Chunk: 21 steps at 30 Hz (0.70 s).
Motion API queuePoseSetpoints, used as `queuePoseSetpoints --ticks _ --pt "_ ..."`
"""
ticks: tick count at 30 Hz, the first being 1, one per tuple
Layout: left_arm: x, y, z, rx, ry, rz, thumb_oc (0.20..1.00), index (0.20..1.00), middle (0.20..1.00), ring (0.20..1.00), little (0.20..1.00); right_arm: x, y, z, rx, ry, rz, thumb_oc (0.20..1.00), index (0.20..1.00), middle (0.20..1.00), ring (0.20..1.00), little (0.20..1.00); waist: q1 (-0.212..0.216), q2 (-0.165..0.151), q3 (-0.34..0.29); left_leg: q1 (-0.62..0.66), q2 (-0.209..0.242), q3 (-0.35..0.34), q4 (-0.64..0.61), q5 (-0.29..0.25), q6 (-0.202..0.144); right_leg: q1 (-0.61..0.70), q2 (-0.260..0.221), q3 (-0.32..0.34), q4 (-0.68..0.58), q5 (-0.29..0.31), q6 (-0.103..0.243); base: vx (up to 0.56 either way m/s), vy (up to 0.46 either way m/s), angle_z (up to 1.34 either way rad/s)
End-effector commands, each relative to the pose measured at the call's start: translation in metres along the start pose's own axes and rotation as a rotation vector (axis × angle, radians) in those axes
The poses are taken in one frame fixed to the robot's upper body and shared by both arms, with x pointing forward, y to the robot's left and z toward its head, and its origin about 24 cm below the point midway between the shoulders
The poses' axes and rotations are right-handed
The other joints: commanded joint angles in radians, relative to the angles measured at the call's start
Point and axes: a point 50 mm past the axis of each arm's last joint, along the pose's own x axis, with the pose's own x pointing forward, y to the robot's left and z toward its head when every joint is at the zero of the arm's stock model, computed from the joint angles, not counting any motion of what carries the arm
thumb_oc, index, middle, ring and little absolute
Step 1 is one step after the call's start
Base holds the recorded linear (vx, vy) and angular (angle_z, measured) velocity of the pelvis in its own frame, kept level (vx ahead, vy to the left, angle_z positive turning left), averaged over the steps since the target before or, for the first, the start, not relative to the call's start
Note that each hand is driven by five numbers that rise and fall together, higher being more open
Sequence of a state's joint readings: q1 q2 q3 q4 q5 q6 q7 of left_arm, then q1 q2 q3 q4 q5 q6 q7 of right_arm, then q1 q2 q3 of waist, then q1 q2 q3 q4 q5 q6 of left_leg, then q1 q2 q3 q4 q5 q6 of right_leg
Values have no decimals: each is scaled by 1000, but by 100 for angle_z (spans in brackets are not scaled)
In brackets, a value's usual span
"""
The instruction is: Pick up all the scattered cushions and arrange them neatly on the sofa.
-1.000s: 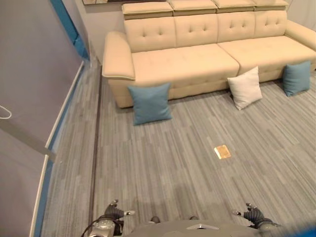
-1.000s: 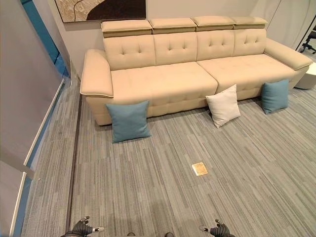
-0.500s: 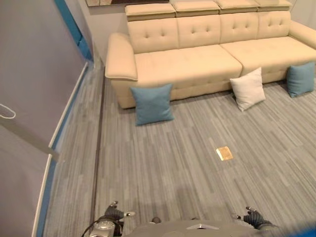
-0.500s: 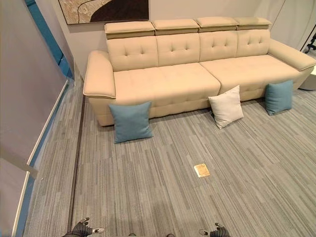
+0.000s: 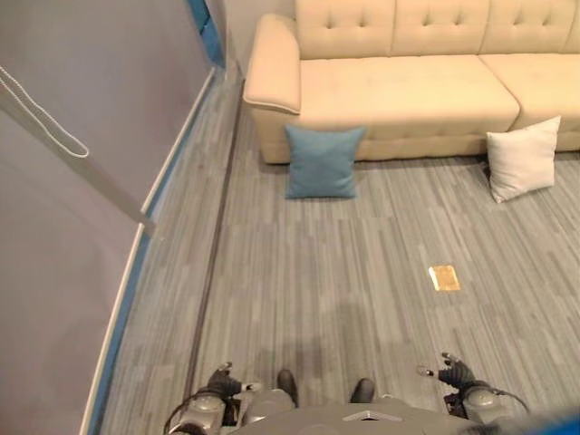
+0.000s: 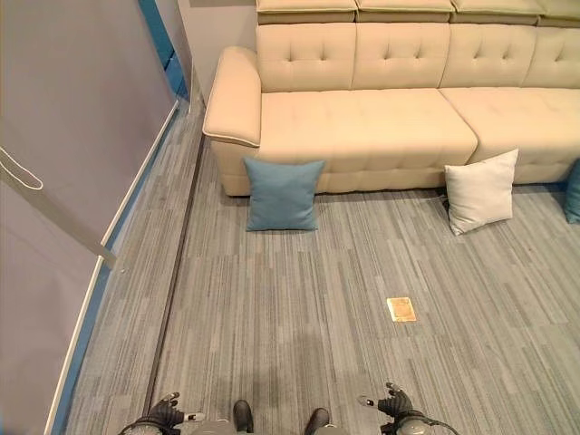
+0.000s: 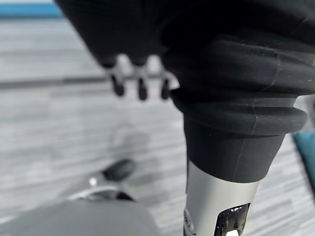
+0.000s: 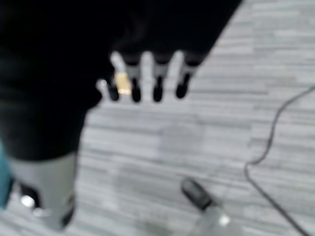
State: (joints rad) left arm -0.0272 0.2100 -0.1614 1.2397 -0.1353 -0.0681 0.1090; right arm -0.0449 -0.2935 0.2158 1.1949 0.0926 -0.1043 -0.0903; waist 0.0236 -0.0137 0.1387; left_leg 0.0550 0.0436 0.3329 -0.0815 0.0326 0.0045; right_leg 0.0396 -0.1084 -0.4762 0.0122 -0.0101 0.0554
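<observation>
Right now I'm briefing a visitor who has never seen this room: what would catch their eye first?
The long cream sofa against the far wall, its seat bare. Then the cushions on the grey floor leaning against its front: a blue cushion near the armrest on the left and a white cushion further right. A small tan patch lies on the floor in front, and the left hand and right hand hang low, holding nothing.

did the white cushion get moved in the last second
No. The white cushion leans against the sofa front at the seat seam, as before. The whole view has shifted, so the camera moved, not the cushion.
</observation>
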Motion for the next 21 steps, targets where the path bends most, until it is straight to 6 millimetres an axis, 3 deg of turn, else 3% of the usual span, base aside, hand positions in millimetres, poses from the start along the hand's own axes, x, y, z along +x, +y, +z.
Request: queuePoseSetpoints --ticks 1,4,5,8,10,16,18,19,20,21 --pt "4 10 21 -27 -51 29 1000 1000 1000 1000 1000 5 3 22 -23 -60 9 1000 1000 1000 1000 1000 16 -15 31 19 -37 -25 22 -40 -29 -24 -55 89 182 22 108 15 134 -5" --pt "5 14 24 -26 -62 39 1000 1000 1000 1000 1000 5 5 27 -28 -74 17 1000 1000 1000 1000 1000 9 -14 47 38 -44 -37 14 -49 -13 -83 -70 123 294 54 117 62 139 -10" --pt "5 18 31 -13 -80 46 1000 1000 1000 1000 1000 5 7 33 -26 -96 27 1000 1000 1000 1000 1000 -7 -10 60 53 -45 -59 9 -57 -8 -155 -28 197 339 52 112 145 118 -6" --pt "6 18 41 -8 -109 51 1000 1000 1000 1000 1000 6 8 40 -29 -118 36 1000 1000 1000 1000 1000 -25 -10 70 81 -54 -83 0 -73 -10 -214 22 242 253 39 94 177 26 15" --pt "6 17 46 -6 -124 47 1000 1000 1000 1000 1000 6 7 42 -33 -128 33 1000 1000 1000 1000 1000 -41 -19 75 102 -69 -102 -2 -86 -11 -243 41 267 169 64 92 186 -31 20" --pt "6 8 49 -2 -132 15 1000 1000 1000 1000 1000 4 5 29 -48 -100 38 1000 1000 1000 1000 1000 -78 -18 62 166 -85 -161 28 -129 -23 -223 65 276 83 90 86 229 -53 40" --pt "6 2 50 10 -136 -6 1000 1000 1000 1000 1000 3 0 22 -36 -81 30 1000 1000 1000 1000 1000 -94 -4 47 157 -69 -161 117 -99 -58 -186 78 268 72 76 62 351 -175 68" --pt "6 -1 56 -8 -158 -21 1000 1000 1000 1000 1000 2 -5 16 -27 -68 17 1000 1000 1000 1000 1000 -104 -16 52 74 -31 -141 334 -15 -128 -124 77 259 48 58 33 247 -174 57" --pt "6 -1 56 -8 -158 -21 1000 1000 1000 1000 1000 2 -5 16 -27 -68 17 1000 1000 1000 1000 1000 -104 -16 52 74 -31 -141 334 -15 -128 -124 77 259 48 58 33 170 -209 58" --pt "6 0 63 -9 -180 -20 1000 1000 1000 1000 1000 2 -7 17 -21 -72 10 1000 1000 1000 1000 1000 -101 -37 66 3 -3 -114 445 27 -152 -97 62 255 35 51 18 51 -154 51"
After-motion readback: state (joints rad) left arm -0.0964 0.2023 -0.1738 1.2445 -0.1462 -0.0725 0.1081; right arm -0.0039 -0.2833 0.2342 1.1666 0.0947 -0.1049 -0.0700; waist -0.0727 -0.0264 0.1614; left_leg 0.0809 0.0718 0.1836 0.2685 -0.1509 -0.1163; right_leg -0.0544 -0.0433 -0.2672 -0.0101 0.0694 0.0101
